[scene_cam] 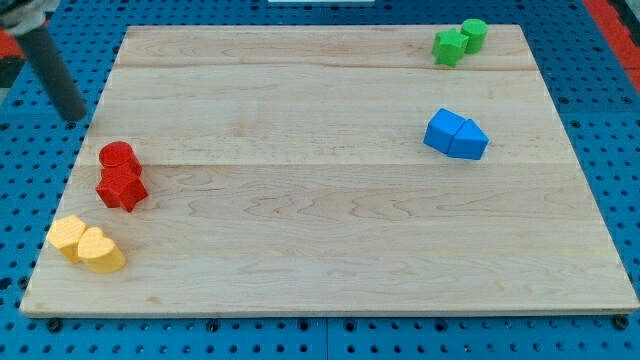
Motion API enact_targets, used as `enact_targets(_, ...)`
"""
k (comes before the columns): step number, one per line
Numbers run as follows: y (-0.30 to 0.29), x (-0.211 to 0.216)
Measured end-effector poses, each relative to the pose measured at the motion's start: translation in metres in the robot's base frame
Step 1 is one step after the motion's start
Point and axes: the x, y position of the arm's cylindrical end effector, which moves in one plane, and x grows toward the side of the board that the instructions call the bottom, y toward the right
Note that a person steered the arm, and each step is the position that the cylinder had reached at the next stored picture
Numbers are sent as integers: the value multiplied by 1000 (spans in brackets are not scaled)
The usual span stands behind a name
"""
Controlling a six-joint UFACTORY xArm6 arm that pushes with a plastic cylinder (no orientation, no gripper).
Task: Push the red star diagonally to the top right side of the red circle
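Up at the view's top left, my tip is a bare rod end with no jaws to open or close, moving just off the board's left edge, above the red pair and apart from them. Below it, the red circle touches the red star, which shows no clear long axis. Nearer the bottom left sit two touching yellow blocks. Far right: blue blocks, green blocks.

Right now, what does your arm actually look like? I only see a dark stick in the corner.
That stick is all that shows: a straight, dark grey, round rod with no markings or cables visible. My tip is blunt. A blurred red and white part shows above it at the frame's edge; I cannot tell what it is.
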Motion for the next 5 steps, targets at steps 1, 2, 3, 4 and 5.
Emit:
enact_targets(1, 13, 58)
enact_targets(2, 25, 69)
enact_targets(3, 64, 93)
enact_targets(4, 63, 103)
enact_targets(5, 115, 111)
